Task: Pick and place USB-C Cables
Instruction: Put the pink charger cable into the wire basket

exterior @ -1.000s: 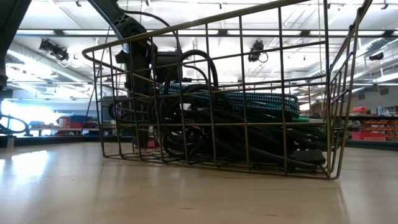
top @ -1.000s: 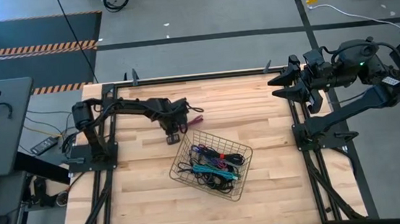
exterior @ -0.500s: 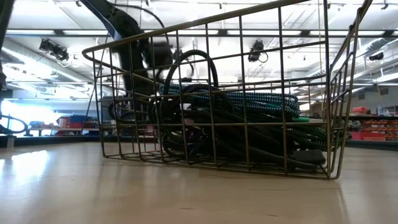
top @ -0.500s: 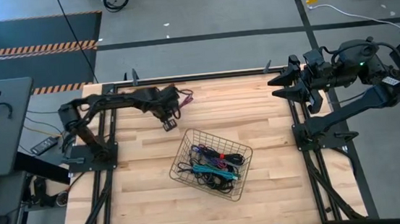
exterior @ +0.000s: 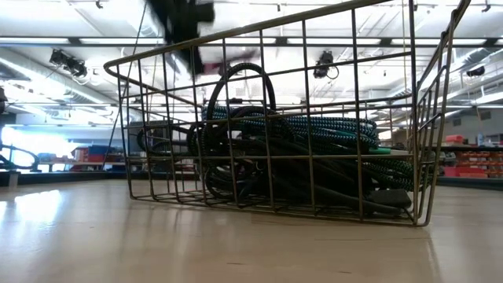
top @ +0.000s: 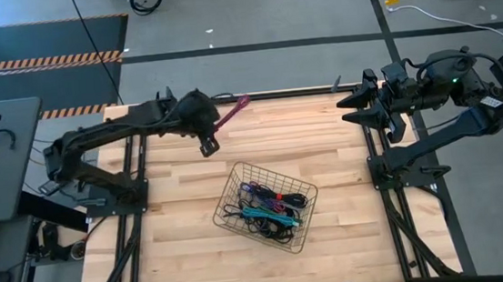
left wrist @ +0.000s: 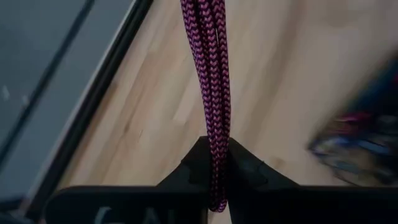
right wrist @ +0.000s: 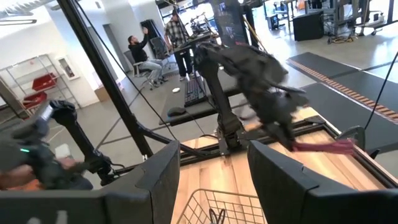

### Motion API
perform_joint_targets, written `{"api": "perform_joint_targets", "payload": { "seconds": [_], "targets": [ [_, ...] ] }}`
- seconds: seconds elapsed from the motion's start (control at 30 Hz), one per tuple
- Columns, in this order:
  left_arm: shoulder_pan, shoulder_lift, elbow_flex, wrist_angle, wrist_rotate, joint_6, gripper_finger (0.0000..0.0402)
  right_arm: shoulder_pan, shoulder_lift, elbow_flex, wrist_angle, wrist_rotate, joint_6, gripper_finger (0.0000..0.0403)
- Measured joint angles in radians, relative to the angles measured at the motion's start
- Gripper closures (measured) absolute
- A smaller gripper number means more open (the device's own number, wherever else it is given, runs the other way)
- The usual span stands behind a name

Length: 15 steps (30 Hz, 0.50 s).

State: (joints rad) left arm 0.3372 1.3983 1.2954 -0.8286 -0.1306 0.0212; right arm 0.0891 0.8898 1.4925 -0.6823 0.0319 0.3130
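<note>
Left hand point(top: 216, 126) pinches magenta cable point(left wrist: 211, 93) – basket point(top: 303, 191) near, probably unobstructed

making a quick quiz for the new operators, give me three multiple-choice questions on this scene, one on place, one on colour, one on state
1. Where is the wire basket?
A. middle of the table
B. on the floor
C. hanging from the right arm

2. What colour is the cable held by the left gripper?
A. yellow
B. magenta and black braid
C. white

3. How are the right gripper jaws?
A. shut on a cable
B. open and empty
C. shut on the basket

Answers: 1 A, the high view shows it on the wood top. 2 B, the left wrist view shows the braid pinched between the jaws. 3 B, its wrist view shows a wide gap.
</note>
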Motion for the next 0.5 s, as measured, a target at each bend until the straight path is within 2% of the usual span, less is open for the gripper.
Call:
{"api": "perform_joint_targets", "payload": {
  "seconds": [0.07, 0.27, 0.4, 0.5],
  "targets": [
    [-0.061, 0.005, 0.099, -0.077, -0.034, 0.011, 0.0377, 0.0, 0.0, 0.0, 0.0, 0.0, -0.001, 0.0208],
    [-0.219, 0.035, 0.371, -0.186, -0.023, 0.012, 0.0377, 0.0, 0.0, 0.0, 0.0, 0.001, -0.006, 0.0208],
    [-0.309, 0.056, 0.479, -0.203, -0.022, 0.006, 0.0377, 0.0, 0.0, 0.0, 0.0, 0.001, -0.021, 0.0208],
    [-0.367, 0.082, 0.508, -0.195, -0.022, -0.02, 0.0377, 0.0, 0.0, 0.0, 0.0, 0.001, -0.029, 0.0208]
  ]
}}
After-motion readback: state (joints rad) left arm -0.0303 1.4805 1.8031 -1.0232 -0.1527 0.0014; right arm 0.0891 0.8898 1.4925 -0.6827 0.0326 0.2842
